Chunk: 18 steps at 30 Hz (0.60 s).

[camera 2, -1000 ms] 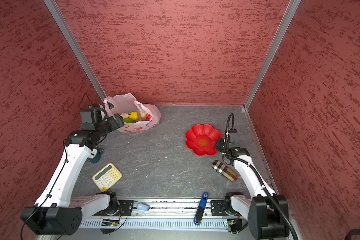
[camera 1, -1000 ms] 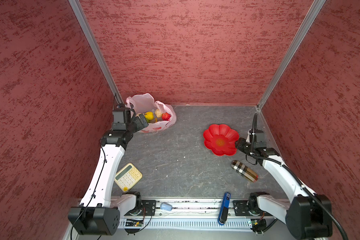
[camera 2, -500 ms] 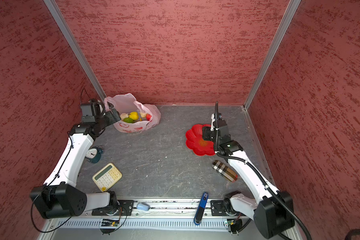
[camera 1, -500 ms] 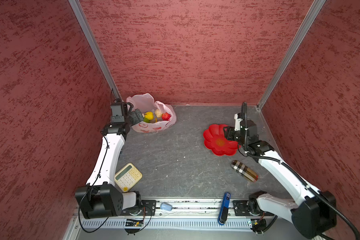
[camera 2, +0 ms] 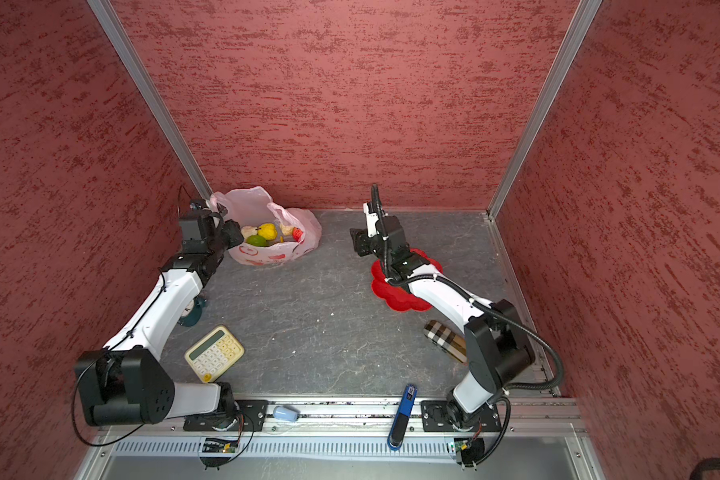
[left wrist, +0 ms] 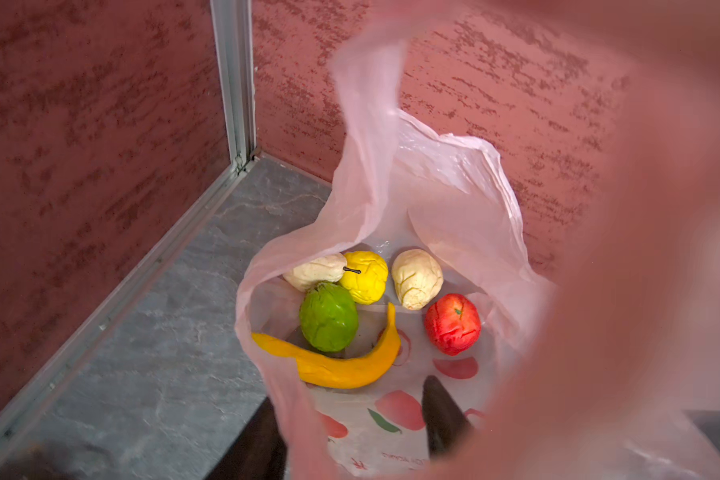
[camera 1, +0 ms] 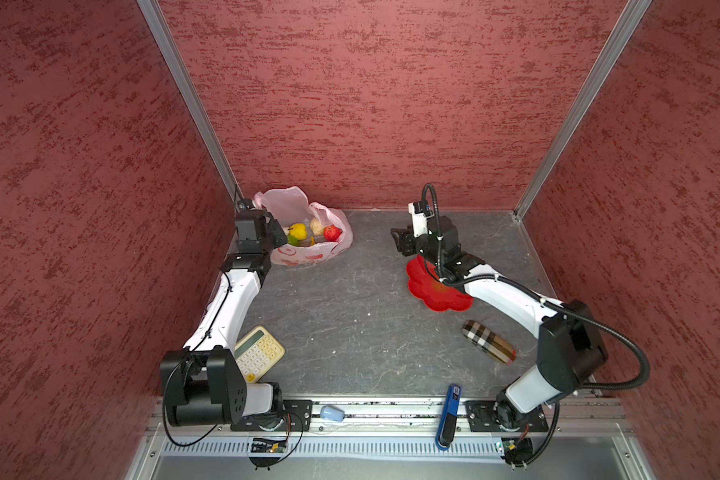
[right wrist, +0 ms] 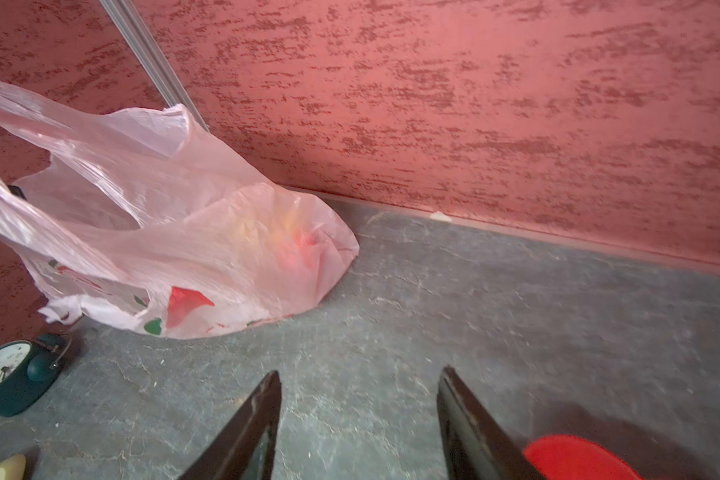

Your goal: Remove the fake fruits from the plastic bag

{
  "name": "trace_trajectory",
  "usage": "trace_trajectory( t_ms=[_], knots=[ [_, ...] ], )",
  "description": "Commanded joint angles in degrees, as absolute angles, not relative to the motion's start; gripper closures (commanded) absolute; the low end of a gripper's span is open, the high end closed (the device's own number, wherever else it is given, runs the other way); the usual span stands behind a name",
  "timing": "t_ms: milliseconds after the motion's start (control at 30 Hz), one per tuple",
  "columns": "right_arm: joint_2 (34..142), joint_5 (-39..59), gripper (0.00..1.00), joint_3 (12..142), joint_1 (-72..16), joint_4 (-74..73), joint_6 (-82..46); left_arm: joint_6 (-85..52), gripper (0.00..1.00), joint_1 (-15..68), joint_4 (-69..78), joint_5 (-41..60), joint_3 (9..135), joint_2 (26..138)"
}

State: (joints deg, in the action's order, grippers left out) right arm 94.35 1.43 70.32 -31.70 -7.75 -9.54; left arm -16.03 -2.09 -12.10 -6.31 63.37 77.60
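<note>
The plastic bag (camera 1: 308, 253) (camera 2: 267, 257) lies open in the back left corner, pale pink with red prints. The left wrist view looks into the bag (left wrist: 454, 199). Inside lie the fake fruits: a red apple (left wrist: 453, 324), a yellow round fruit (left wrist: 364, 276), a green one (left wrist: 328, 316), a banana (left wrist: 337, 368) and two beige lumps (left wrist: 417, 284) (left wrist: 314, 272). My left gripper (camera 1: 281, 237) (left wrist: 352, 392) straddles the bag's near rim. One finger is inside, one outside, and they stand apart. My right gripper (camera 1: 396, 241) (right wrist: 361, 370) hangs open and empty over the floor, pointing at the bag (right wrist: 184, 232).
A red flower-shaped dish (camera 1: 437, 291) lies under the right forearm. A plaid case (camera 1: 489, 341) and a calculator (camera 1: 258, 353) lie nearer the front. A small clock (camera 2: 192, 309) stands beside the left arm. A blue tool (camera 1: 449, 411) rests on the front rail. Walls close in behind the bag.
My left gripper has pushed onto the bag's rim and its jaws have narrowed. The right arm has risen from beside the dish and swung over it toward the bag.
</note>
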Motion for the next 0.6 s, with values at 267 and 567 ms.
trace_trajectory(
  t_ms=[267,567],
  knots=[
    [104.3,6.4,0.27,81.4,-39.6,-13.7,2.0,-17.6,0.87,-0.5,-7.2,-6.0,56.3,72.6],
    [108.3,9.1,0.26,85.7,-41.5,-11.0,6.0,-18.0,0.89,-0.6,-7.6,-5.0,54.1,71.2]
  ],
)
